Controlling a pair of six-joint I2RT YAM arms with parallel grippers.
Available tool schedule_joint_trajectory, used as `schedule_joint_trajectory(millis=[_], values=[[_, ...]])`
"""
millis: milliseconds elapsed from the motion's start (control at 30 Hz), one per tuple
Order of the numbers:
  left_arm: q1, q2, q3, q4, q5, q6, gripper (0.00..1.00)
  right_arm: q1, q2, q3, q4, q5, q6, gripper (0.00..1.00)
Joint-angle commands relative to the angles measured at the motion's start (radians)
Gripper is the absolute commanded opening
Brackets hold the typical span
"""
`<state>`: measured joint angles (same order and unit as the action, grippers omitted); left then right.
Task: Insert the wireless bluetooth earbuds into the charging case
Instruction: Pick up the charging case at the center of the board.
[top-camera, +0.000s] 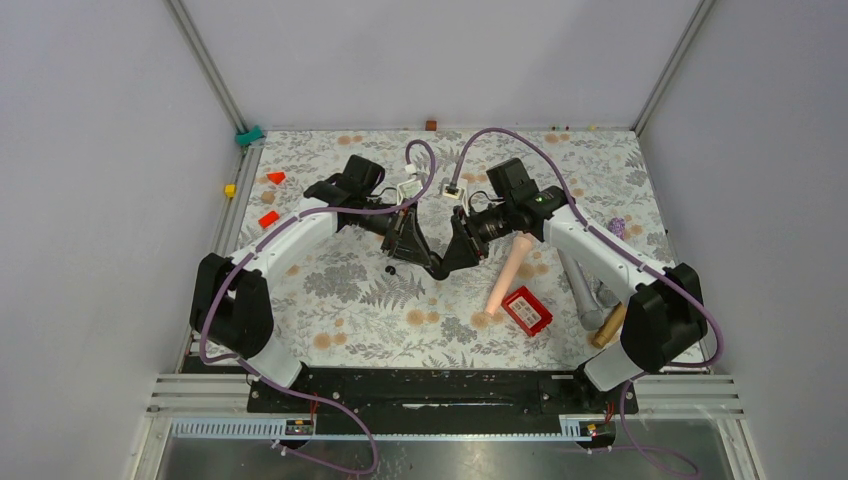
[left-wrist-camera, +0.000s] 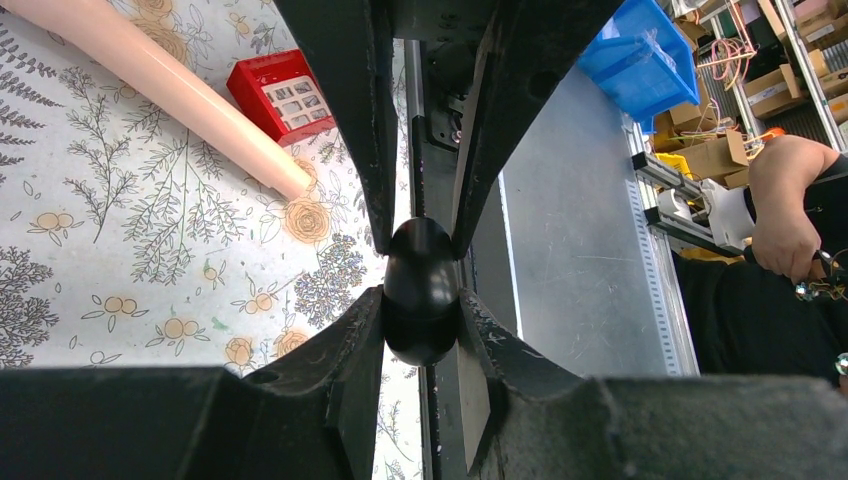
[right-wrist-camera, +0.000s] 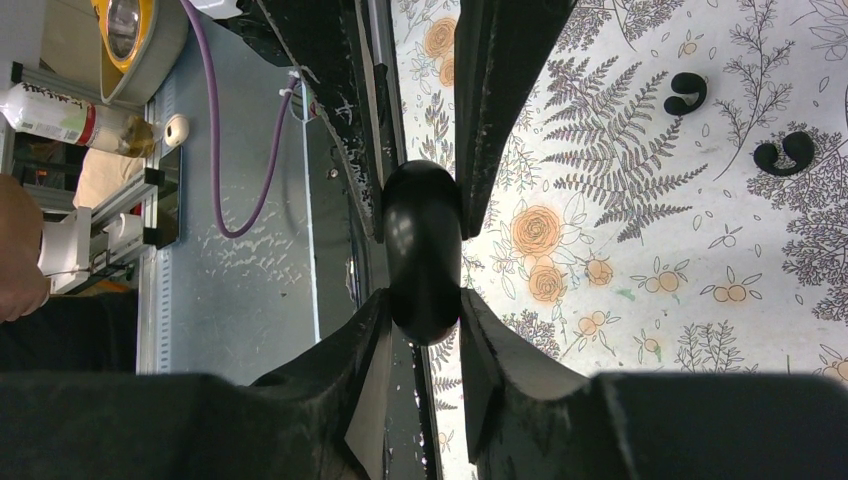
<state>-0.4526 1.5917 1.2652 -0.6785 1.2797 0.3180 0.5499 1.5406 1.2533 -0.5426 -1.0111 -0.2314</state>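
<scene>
The glossy black oval charging case (left-wrist-camera: 421, 290) is held above the floral mat between both grippers, closed as far as I can tell; it also shows in the right wrist view (right-wrist-camera: 423, 250). My left gripper (left-wrist-camera: 421, 305) is shut on one end of it. My right gripper (right-wrist-camera: 423, 300) is shut on the other end, and its fingers (left-wrist-camera: 350, 120) reach in from the opposite side. In the top view the two grippers meet at mid-table (top-camera: 437, 266). Two tiny black earbuds (right-wrist-camera: 687, 92) (right-wrist-camera: 783, 152) lie loose on the mat; they show as a dark speck (top-camera: 391, 270) left of the grippers.
A long pink cylinder (top-camera: 508, 272) and a red box (top-camera: 527, 309) lie right of the grippers. A grey tube (top-camera: 583, 290) and a tan piece (top-camera: 607, 325) lie by the right arm. Red blocks (top-camera: 268, 218) (top-camera: 275, 177), a yellow block (top-camera: 229, 190) and a lavender object (top-camera: 617, 227) sit near the edges.
</scene>
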Motion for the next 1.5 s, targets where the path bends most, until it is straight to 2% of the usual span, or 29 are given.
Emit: schedule_joint_trajectory(millis=[0, 67, 167, 300, 500, 767, 1133, 1267, 1367, 1467], values=[[-0.004, -0.035, 0.022, 0.020, 0.019, 0.022, 0.33, 0.012, -0.014, 0.014, -0.006, -0.024, -0.005, 0.25], [-0.004, -0.034, 0.024, 0.019, 0.012, 0.020, 0.51, 0.012, -0.028, 0.015, -0.006, -0.024, -0.004, 0.25], [-0.004, -0.036, 0.027, 0.019, -0.002, 0.019, 0.65, 0.010, -0.047, 0.017, -0.006, -0.015, -0.001, 0.25], [-0.002, -0.056, 0.026, 0.019, -0.036, 0.025, 0.72, 0.009, -0.072, 0.022, -0.004, 0.013, 0.008, 0.24], [-0.003, -0.070, 0.017, 0.028, -0.045, 0.026, 0.73, 0.002, -0.083, 0.001, 0.079, 0.041, 0.091, 0.24], [-0.030, -0.064, 0.008, 0.028, -0.074, 0.041, 0.60, 0.002, -0.057, -0.009, 0.148, 0.065, 0.180, 0.24], [-0.036, -0.074, 0.008, 0.028, -0.073, 0.044, 0.42, 0.004, -0.044, -0.016, 0.150, 0.082, 0.176, 0.25], [-0.035, -0.075, 0.007, 0.028, -0.074, 0.045, 0.31, 0.004, -0.042, -0.017, 0.150, 0.087, 0.173, 0.25], [-0.035, -0.075, 0.008, 0.028, -0.071, 0.044, 0.19, 0.004, -0.042, -0.018, 0.151, 0.084, 0.172, 0.25], [-0.035, -0.076, 0.009, 0.028, -0.070, 0.044, 0.14, 0.004, -0.042, -0.020, 0.151, 0.083, 0.168, 0.25]])
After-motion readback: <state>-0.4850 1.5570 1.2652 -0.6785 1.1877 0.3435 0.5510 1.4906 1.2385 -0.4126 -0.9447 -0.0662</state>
